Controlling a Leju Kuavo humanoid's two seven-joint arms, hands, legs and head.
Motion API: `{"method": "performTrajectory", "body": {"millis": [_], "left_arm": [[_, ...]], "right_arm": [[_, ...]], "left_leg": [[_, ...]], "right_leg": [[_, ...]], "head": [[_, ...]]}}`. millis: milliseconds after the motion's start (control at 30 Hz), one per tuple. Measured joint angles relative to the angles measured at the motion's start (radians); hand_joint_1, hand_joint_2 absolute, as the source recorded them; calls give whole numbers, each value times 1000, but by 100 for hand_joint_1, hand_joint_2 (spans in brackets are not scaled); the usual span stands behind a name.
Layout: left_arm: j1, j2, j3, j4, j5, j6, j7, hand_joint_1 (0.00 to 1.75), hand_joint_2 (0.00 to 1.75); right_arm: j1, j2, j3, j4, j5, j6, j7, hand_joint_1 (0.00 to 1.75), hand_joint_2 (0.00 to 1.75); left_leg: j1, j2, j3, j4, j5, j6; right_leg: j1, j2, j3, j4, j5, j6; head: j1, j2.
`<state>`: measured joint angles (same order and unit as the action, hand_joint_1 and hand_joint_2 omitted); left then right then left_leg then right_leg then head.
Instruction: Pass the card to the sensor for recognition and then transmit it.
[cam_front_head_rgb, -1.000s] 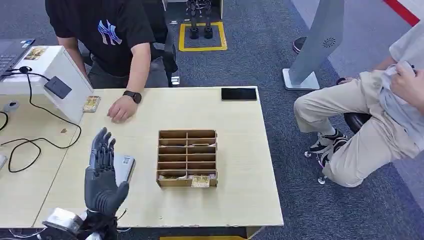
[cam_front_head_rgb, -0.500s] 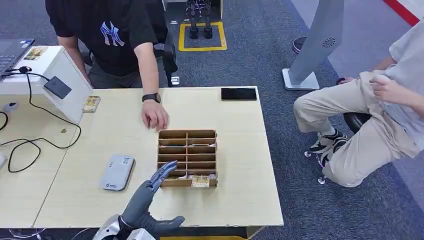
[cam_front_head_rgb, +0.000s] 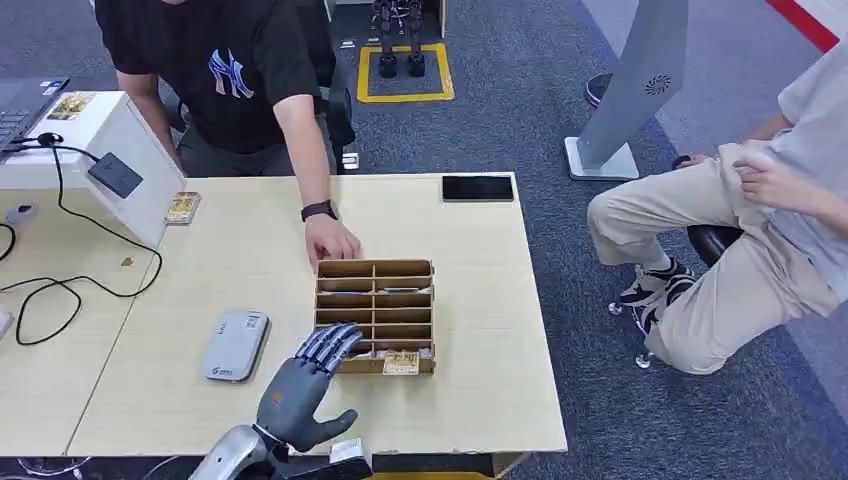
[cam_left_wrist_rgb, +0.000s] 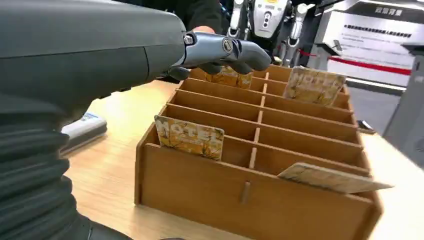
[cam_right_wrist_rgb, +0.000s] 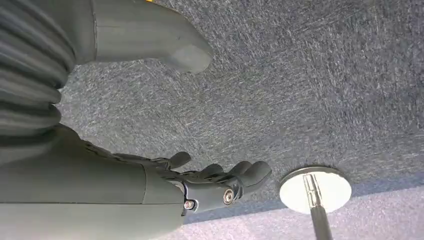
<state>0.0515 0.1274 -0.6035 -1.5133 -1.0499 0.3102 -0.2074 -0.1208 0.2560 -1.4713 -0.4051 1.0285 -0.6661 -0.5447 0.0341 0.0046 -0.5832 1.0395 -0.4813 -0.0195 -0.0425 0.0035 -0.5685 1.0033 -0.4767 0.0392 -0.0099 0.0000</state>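
On the left a slanted white stand carries one black card sensor (cam_front_head_rgb: 114, 174), with one card (cam_front_head_rgb: 183, 207) lying just beside it on the surface (cam_front_head_rgb: 480, 390). One grey reader (cam_front_head_rgb: 234, 344) lies nearer. The left robot hand (cam_front_head_rgb: 300, 385), fingers spread and holding nothing, reaches over the wooden card organizer (cam_front_head_rgb: 375, 316), where four cards show. The right robot hand (cam_right_wrist_rgb: 210, 185) hangs open above carpet
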Motion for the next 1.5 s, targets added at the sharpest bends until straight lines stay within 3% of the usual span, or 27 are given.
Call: {"method": "performTrajectory", "body": {"millis": [333, 500, 767, 1233, 1500], "left_arm": [[-7, -6, -12, 57, -113, 91, 55, 0, 175], [-6, -19, -15, 66, -164, 203, 81, 0, 175], [-2, -52, -10, 78, -307, 343, 190, 0, 175], [-2, -85, 0, 109, -359, 370, 230, 0, 175], [-4, -93, 0, 205, -410, 356, 275, 0, 175]], "right_arm": [[3, 0, 17, 0, 0, 0, 11, 0, 175], [7, 0, 35, 0, -1, 0, 25, 0, 175], [11, 0, 49, -2, -2, 0, 37, 0, 175], [12, 0, 63, -2, -5, 0, 40, 0, 175], [12, 0, 67, 0, -26, 0, 37, 0, 175]], "left_leg": [[0, 0, 0, 0, 0, 0], [0, 0, 0, 0, 0, 0], [0, 0, 0, 0, 0, 0], [0, 0, 0, 0, 0, 0], [0, 0, 0, 0, 0, 0]], "right_leg": [[0, 0, 0, 0, 0, 0], [0, 0, 0, 0, 0, 0], [0, 0, 0, 0, 0, 0], [0, 0, 0, 0, 0, 0], [0, 0, 0, 0, 0, 0]], "head": [[0, 0], [0, 0], [0, 0], [0, 0], [0, 0]]}}
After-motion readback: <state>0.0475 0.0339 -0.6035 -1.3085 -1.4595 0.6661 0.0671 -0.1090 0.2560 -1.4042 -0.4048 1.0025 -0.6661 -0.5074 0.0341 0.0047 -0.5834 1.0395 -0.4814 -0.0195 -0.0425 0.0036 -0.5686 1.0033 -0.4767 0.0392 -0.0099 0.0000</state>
